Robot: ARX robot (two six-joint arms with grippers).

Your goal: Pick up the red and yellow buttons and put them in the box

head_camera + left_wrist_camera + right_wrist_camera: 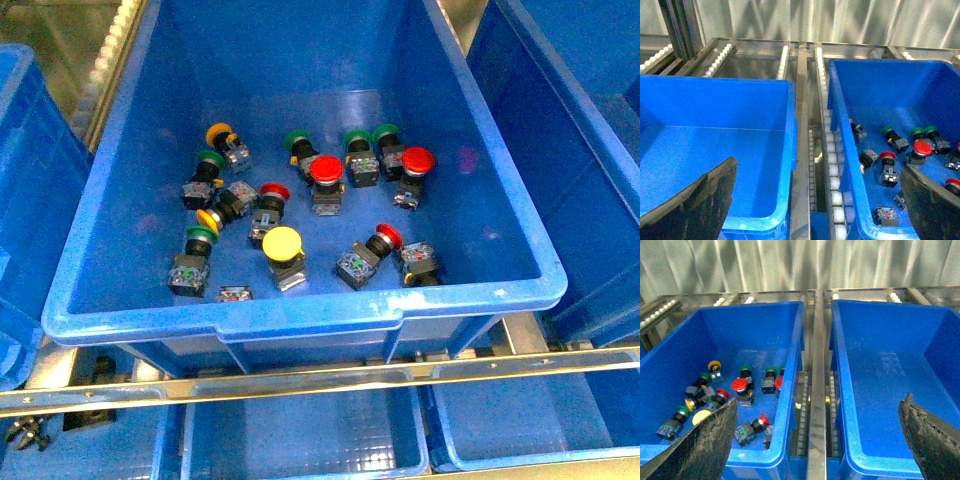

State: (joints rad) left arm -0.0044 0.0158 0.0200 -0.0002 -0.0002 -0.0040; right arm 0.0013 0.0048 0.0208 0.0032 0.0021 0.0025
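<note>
Red buttons [326, 170] [418, 160] [389, 236] and yellow buttons [282, 243] [218, 133] lie mixed with green ones [298, 141] on the floor of the middle blue crate [300, 315]. Empty deep blue boxes flank it, one in the left wrist view [715, 150] and one in the right wrist view [890, 375]. My left gripper [817, 167] hangs open above the roller rail between the left box and the button crate [850, 165]. My right gripper [819, 402] hangs open above the rail between the button crate [785, 405] and the right box. Neither holds anything. Both are outside the front view.
Shallow blue trays with gridded floors [300, 435] [520, 420] sit below a metal bar [320, 385] at the front. White roller tracks [832, 165] and a steel rail [817, 390] run between the crates. A corrugated metal wall [800, 265] stands behind.
</note>
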